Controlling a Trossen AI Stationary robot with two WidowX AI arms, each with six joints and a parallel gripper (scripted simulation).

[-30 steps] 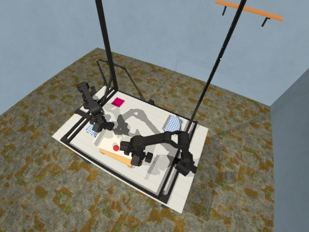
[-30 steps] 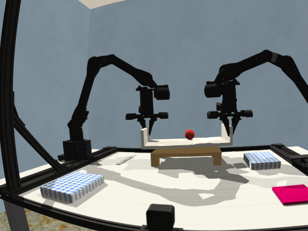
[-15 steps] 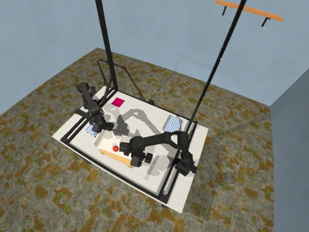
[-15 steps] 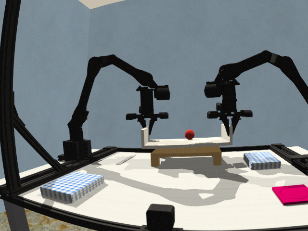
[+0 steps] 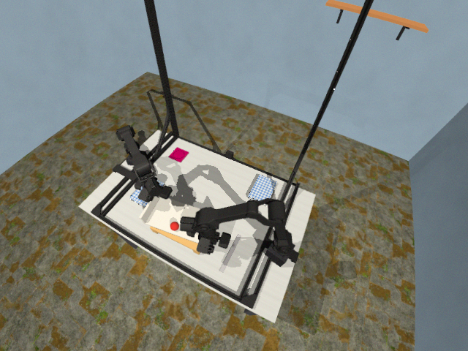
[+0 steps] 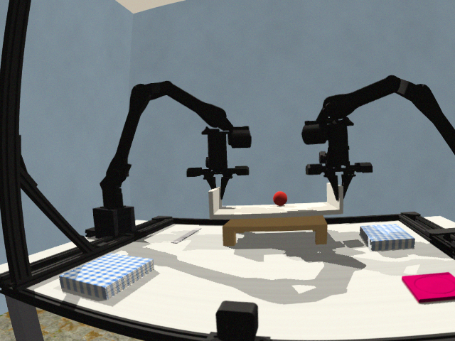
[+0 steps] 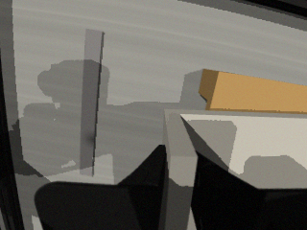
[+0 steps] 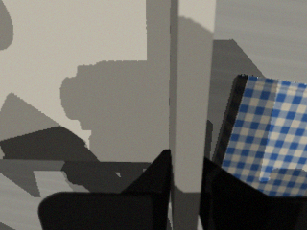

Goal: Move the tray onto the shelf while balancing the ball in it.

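The white tray [image 5: 145, 216] [image 6: 279, 214] [image 7: 269, 139] [image 8: 194, 96] is held raised and looks about level. The red ball [image 5: 174, 225] [image 6: 279, 198] rests on its floor near the middle of its length. A low wooden shelf [image 5: 175, 240] [image 6: 274, 224] [image 7: 259, 91] stands on the table, lower than the tray; the tray hides part of it in the left wrist view. My left gripper [image 6: 218, 193] [image 7: 173, 150] is shut on one end wall of the tray. My right gripper [image 6: 340, 198] [image 8: 178, 155] is shut on the opposite end wall. The ball is out of view in both wrist views.
One checked block [image 5: 262, 187] [image 6: 106, 275] and another checked block [image 5: 137, 197] [image 6: 387, 236] [image 8: 273, 129] lie on the table. A magenta square [image 5: 178, 154] [image 6: 434, 286] and a grey strip [image 5: 230, 253] [image 6: 186, 235] [image 7: 91, 105] lie there too. Black frame rails border the work area.
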